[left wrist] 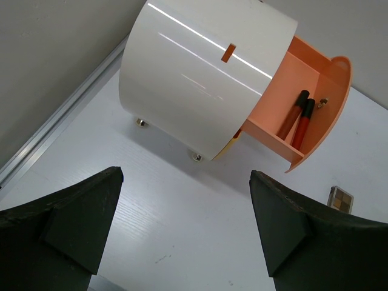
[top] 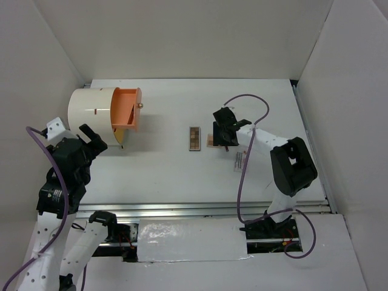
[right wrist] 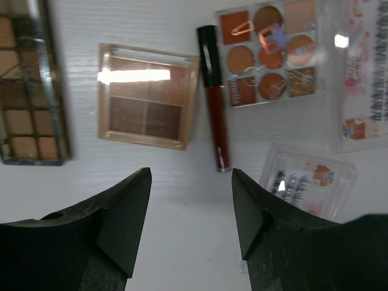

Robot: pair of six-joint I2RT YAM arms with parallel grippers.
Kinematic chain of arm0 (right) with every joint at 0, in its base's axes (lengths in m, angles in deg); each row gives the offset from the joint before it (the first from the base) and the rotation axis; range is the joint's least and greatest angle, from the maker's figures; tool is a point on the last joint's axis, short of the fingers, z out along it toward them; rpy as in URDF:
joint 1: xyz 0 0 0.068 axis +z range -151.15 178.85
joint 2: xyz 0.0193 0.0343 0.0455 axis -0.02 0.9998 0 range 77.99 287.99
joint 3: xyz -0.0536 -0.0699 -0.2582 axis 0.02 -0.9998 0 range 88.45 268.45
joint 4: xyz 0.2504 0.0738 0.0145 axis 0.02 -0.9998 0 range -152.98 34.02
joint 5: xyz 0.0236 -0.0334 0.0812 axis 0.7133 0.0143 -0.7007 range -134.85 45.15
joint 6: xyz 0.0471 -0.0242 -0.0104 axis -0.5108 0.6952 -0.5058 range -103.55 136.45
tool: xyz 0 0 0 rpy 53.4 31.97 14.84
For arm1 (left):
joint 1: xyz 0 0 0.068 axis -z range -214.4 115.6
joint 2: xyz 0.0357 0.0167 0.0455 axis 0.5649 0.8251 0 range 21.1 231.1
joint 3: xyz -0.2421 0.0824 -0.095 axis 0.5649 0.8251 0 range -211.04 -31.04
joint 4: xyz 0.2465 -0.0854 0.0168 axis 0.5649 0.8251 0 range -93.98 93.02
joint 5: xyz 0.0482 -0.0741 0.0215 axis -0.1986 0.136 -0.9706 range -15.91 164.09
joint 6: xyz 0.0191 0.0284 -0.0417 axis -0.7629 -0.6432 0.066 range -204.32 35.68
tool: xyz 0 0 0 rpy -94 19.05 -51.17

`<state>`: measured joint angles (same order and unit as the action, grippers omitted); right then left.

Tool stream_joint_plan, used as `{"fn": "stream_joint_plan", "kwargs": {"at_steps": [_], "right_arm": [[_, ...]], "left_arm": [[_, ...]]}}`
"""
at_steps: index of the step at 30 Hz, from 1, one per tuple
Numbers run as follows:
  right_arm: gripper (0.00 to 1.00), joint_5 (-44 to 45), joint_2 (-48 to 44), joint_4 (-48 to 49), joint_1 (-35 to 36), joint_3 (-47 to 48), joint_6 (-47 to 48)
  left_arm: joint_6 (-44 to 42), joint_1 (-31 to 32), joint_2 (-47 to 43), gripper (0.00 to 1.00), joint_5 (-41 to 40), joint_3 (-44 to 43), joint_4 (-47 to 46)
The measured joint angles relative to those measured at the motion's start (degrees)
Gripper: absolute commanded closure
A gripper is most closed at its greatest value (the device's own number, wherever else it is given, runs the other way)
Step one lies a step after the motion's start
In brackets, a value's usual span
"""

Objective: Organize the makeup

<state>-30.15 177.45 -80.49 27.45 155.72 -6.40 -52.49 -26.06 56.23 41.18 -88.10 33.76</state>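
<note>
Makeup: two lip tubes lie in the drawer at the left; the other pieces lie on the table right of centre.
Left gripper: jaws spread wide, nothing between them, pointing at the cylinder from the near side.
White cylinder: lies on its side at the far left on small metal feet.
Orange drawer: pulled out to the right.
Narrow eyeshadow palette: mid-table, well apart from the drawer, just left of the other pieces.
Right gripper: jaws parted, holding nothing, over the cluster.
Square peach palette: flat, between the narrow palette and a single dark-red tube.
Round-pan palette: in a clear case, just right of that tube.
Clear cards: one near the gripper's right finger, another at the right edge of the view.
Table: white and matte, with a metal rail along the near edge.
Room: plain white panels close in the back and both sides.
Left wrist only: shows the drawer's contents, which the top view shows only in part.
Right wrist only: separates the cluster, mostly hidden under the arm from above.
</note>
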Motion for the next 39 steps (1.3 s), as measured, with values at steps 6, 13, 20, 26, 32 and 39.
{"fn": "stream_joint_plan", "kwargs": {"at_steps": [6, 13, 20, 26, 32, 39], "right_arm": [[0.38, -1.16, 0.07, 0.07, -3.15, -2.05, 0.26], [0.43, -5.53, 1.99, 0.70, -5.40, -2.05, 0.15], [0.45, -7.02, 3.13, 0.35, -7.08, -2.01, -0.44], [0.48, -7.74, 4.96, -2.12, -7.13, -0.37, -0.70], [0.53, -7.89, 6.10, -3.74, -7.13, 0.90, -0.83], [0.58, -7.89, 6.88, -5.22, -7.13, 2.62, -0.87]], "left_arm": [[-0.04, 0.00, 0.37, 0.01, 0.26, 0.00, 0.00], [-0.07, 0.00, 0.42, 0.01, 0.57, 0.00, 0.00], [-0.11, 0.00, 0.63, 0.01, 0.83, 0.00, -0.02], [-0.11, 0.02, 0.79, 0.01, 1.16, 0.00, -0.02], [-0.13, 0.24, 0.79, 0.01, 1.25, 0.00, -0.02], [-0.17, 1.01, 0.70, 0.01, 1.20, 0.00, -0.02]]}}
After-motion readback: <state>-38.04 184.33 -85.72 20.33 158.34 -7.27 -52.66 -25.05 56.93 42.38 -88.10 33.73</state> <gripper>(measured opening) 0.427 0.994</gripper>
